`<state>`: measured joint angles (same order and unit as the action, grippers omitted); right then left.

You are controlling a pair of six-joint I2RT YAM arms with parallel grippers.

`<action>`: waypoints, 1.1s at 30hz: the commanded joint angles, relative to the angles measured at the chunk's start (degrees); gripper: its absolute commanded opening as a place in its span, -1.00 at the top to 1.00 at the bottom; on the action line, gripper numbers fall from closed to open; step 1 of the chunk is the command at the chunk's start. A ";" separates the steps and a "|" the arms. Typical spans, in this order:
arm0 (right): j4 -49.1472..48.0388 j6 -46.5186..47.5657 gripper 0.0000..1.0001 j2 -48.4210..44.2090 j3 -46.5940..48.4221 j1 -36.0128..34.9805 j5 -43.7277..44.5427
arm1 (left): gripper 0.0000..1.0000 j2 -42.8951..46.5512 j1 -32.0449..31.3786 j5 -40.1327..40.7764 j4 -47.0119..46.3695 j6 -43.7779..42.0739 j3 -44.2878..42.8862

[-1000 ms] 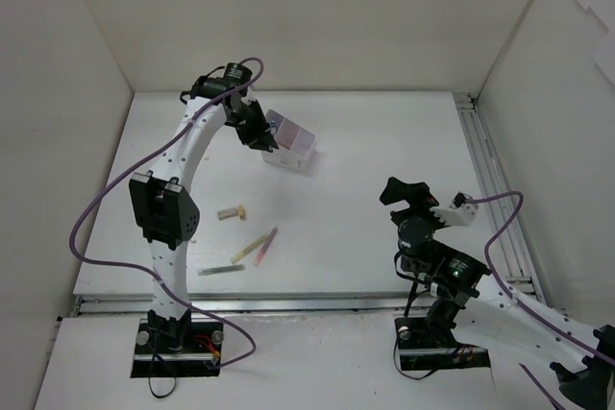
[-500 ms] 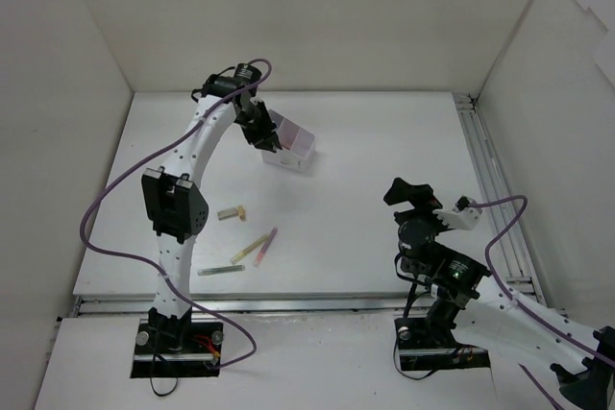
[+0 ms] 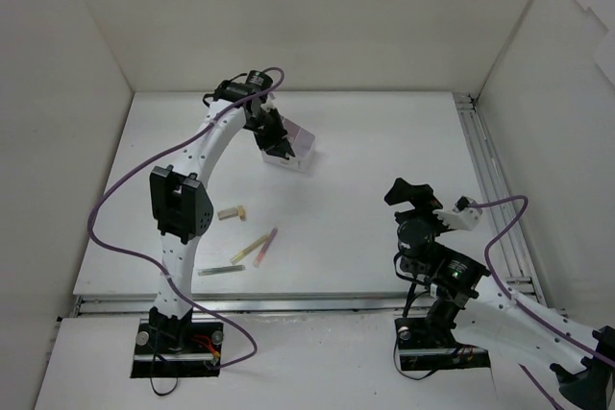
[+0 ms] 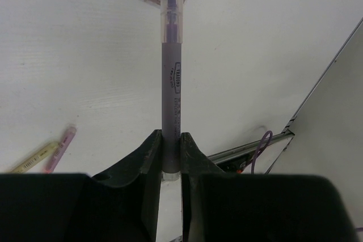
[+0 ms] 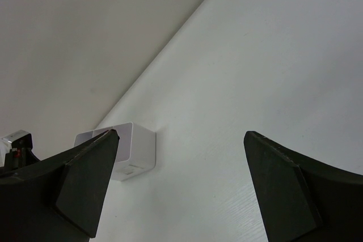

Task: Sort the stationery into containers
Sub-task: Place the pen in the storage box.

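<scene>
Writing: I am making out a small black-framed label printed on the barrel of the grey pen (image 4: 172,100), with finer print below it. All of it is too small for me to read.
Pen axis: In the left wrist view the pen is running up the picture, side-on to the camera. Its clear cap, with a purple tip inside, is leading and pointing at the box (image 5: 139,150).
Left gripper (image 4: 171,145): The jaws are squeezing in on the pen's rear end, one finger against each side of the barrel.
Pen location: It is hanging above the table (image 3: 384,160) with its cap end overlapping the box's rim. I cannot tell which compartment it is over.
Box: It is sitting toward the far side of the table, left of centre.
Right gripper (image 5: 181,134): The jaws are gaping wide with nothing between them. It is facing the box from well apart.
Loose items: The tan block (image 3: 232,212) is lying on the table in front of the box. The yellow-green stick (image 3: 249,251) and pink stick (image 3: 266,245) are lying diagonally, just beside each other. A greenish stick (image 3: 221,271) is lying almost crosswise nearest the arm bases.
</scene>
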<state>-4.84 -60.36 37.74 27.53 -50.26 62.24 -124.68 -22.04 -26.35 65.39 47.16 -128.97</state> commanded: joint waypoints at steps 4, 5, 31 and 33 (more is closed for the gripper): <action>-1.75 0.06 -0.81 -0.30 -0.11 0.25 5.00 | 1.00 0.32 2.26 -1.86 -2.01 0.92 -2.08; -1.75 0.15 -0.81 -0.29 -0.11 0.25 5.00 | 1.00 0.32 2.79 -2.04 -2.19 1.09 -2.08; -0.78 1.20 -0.85 -0.38 -0.37 0.16 6.49 | 1.00 -4.95 5.69 -9.07 -12.38 1.80 -2.52; -0.43 1.47 -0.86 -0.82 -0.37 0.16 6.75 | 0.99 -5.13 5.70 -9.77 -13.53 2.06 -2.08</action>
<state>-4.40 -59.42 37.28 27.07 -50.24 64.34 -131.90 -17.23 -34.11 55.09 48.07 -129.01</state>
